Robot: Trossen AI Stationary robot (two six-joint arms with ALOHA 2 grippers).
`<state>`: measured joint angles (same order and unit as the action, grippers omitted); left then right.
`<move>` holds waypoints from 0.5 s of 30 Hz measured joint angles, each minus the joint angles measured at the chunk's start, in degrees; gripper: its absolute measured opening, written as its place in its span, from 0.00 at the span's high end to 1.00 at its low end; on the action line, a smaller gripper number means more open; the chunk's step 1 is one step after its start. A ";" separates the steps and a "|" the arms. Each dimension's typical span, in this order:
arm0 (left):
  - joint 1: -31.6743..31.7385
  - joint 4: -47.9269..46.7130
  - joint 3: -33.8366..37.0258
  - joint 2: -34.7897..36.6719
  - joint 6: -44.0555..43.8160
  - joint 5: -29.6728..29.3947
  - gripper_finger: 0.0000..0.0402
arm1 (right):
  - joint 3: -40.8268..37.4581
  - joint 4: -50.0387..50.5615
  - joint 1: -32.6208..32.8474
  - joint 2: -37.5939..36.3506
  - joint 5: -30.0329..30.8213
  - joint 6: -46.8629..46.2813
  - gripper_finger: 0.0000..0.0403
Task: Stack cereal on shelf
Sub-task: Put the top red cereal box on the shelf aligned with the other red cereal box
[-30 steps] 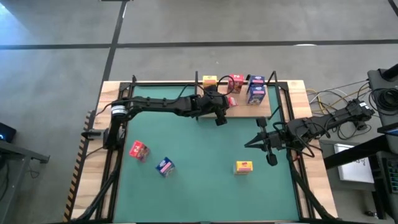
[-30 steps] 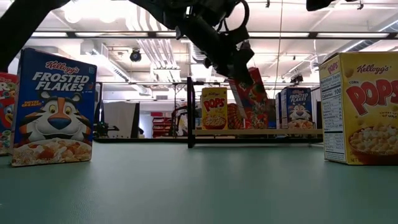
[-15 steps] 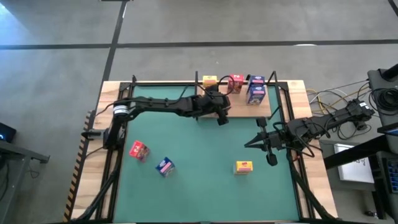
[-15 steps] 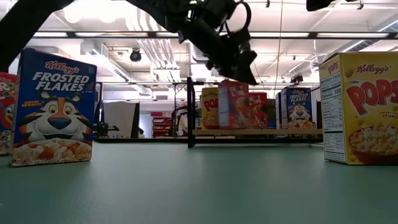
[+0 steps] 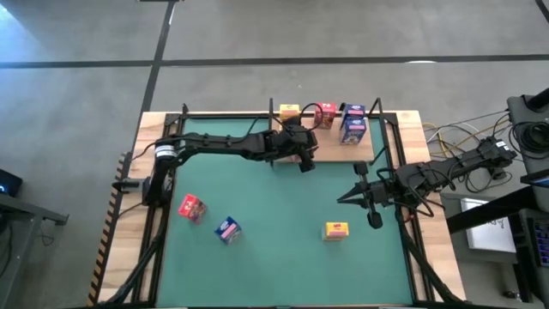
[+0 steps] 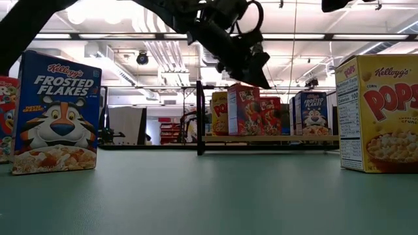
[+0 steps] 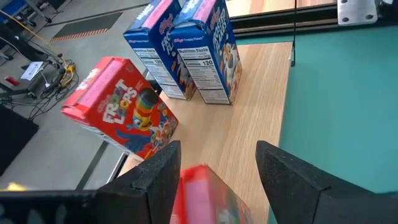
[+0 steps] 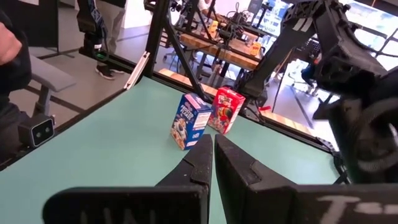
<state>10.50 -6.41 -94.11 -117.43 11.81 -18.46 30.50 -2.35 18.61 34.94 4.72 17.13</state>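
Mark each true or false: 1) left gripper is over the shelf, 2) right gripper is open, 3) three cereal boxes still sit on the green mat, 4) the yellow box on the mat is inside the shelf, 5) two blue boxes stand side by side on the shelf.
1) Left gripper is over the shelf: true.
2) Right gripper is open: false, its fingers are shut.
3) Three boxes sit on the green mat: true, the red box, blue box and yellow box.
4) The yellow box is inside the shelf: false, it lies on the mat, apart from the shelf.
5) Two blue boxes stand side by side on the shelf: true.

red box (image 7: 208,198) under the left claw (image 7: 217,171) is blurry, cut off at the edge; yellow box (image 6: 219,113) half hidden behind it
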 joint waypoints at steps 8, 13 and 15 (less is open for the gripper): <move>-0.95 -6.42 0.02 5.73 1.87 -0.02 0.52 | 0.00 0.20 -0.01 0.11 9.31 -3.45 0.98; -2.67 -12.60 0.02 10.85 2.65 -0.02 0.52 | 0.02 0.37 -0.17 0.37 16.30 -7.09 0.98; -3.41 -15.16 0.25 12.79 2.74 -0.02 0.52 | 0.09 0.42 -0.17 0.75 17.90 -8.23 0.98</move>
<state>7.09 -21.57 -93.85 -104.65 14.55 -18.48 30.59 -1.93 18.44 35.69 22.62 8.90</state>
